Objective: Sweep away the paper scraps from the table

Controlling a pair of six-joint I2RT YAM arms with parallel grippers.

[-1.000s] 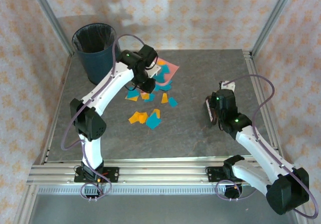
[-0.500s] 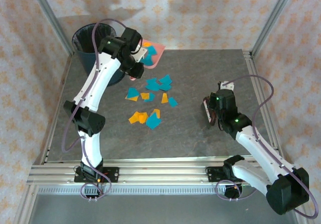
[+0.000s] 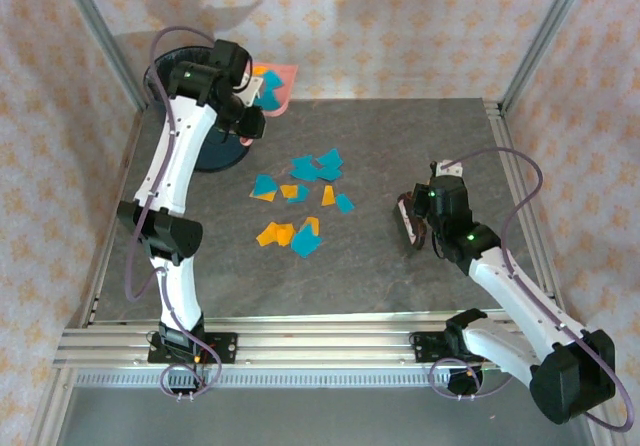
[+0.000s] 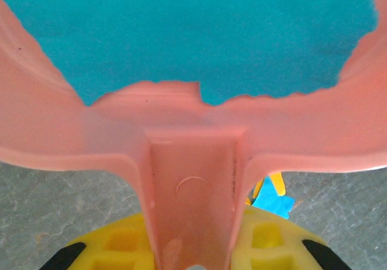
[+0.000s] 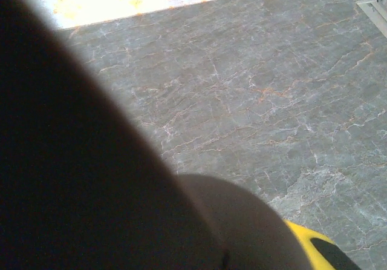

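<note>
My left gripper (image 3: 250, 104) is shut on the handle (image 4: 192, 191) of a pink dustpan (image 3: 276, 86). It holds the pan in the air at the back left, beside the dark blue bin (image 3: 212, 152). Teal paper scraps (image 4: 193, 34) lie in the pan. Several teal and orange paper scraps (image 3: 298, 198) lie spread on the table (image 3: 400, 146) near its middle, and a few (image 4: 273, 198) show under the pan. My right gripper (image 3: 420, 220) is low over the table's right side, shut on a dark hand brush (image 3: 410, 216). The brush (image 5: 72, 179) blocks much of the right wrist view.
The bin stands at the table's back left corner, partly hidden by my left arm. Aluminium rails (image 3: 520, 196) edge the table, and upright posts stand at the back corners. Bare tabletop (image 5: 272, 70) lies ahead of the right gripper.
My left arm has lifted the dustpan off the table by the scraps and swung it back and left, up beside the bin. The right arm has barely moved.
</note>
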